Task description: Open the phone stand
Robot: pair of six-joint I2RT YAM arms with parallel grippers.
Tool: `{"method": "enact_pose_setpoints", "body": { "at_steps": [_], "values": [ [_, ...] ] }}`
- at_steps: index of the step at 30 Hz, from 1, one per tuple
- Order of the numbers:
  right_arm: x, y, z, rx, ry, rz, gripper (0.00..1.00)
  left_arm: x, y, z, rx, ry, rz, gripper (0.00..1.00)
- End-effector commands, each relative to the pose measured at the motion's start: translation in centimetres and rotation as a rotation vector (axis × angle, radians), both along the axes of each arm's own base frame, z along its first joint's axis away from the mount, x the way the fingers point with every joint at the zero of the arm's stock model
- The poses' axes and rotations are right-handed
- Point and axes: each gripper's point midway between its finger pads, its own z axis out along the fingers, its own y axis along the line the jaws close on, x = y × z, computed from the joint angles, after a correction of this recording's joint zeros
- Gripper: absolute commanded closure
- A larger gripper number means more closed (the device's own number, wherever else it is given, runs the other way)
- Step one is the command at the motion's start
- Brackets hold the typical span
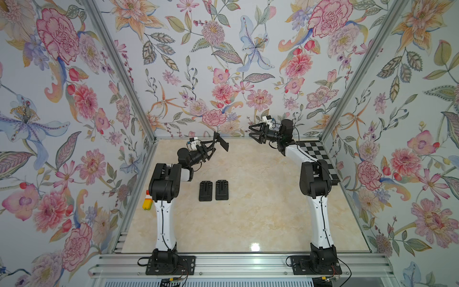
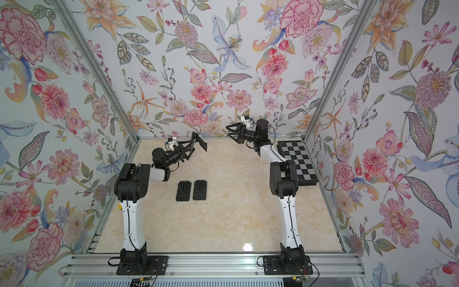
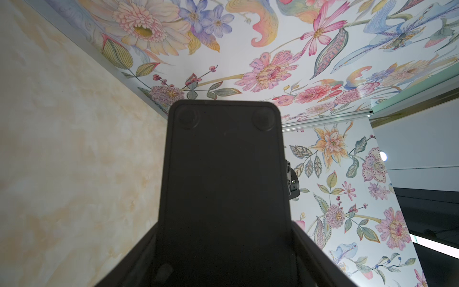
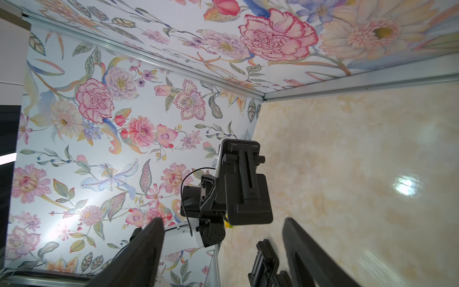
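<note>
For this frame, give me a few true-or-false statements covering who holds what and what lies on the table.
1. The left gripper holds a phone stand up off the table. True.
2. The right gripper is clamped on that same stand. False: its jaws stand open and empty, clear of the stand.
3. Two spare stands lie flat side by side on the table. True.
4. The checkerboard lies beside the left arm's base. False: it lies at the table's far corner on the right arm's side.
</note>
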Motion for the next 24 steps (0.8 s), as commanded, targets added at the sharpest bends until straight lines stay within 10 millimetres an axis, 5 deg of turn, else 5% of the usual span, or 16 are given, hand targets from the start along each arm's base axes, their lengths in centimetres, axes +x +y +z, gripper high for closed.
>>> {"method": "enact_pose_setpoints", "body": {
  "at_steps": [1, 11, 14, 24],
  "values": [
    [-1.7, 1.1, 3.5, -0.186, -0.184, -0.022, 0.22, -0.5, -1.1, 4.0, 0.073, -0.117, -0.024, 1.0],
    [-3.0, 2.4, 3.1, -0.576, -0.386, -0.095, 0.26, -1.0, -2.2, 3.3, 0.164, -0.073, -0.039, 1.0],
    [-3.6, 3.2, 2.6, -0.631, -0.407, -0.083, 0.35, -1.3, -2.8, 3.2, 0.198, -0.061, -0.049, 1.0],
    [-5.2, 5.5, 0.4, -0.734, -0.433, -0.037, 0.41, -2.2, -4.3, 3.3, 0.35, -0.031, -0.102, 1.0]
  ]
}}
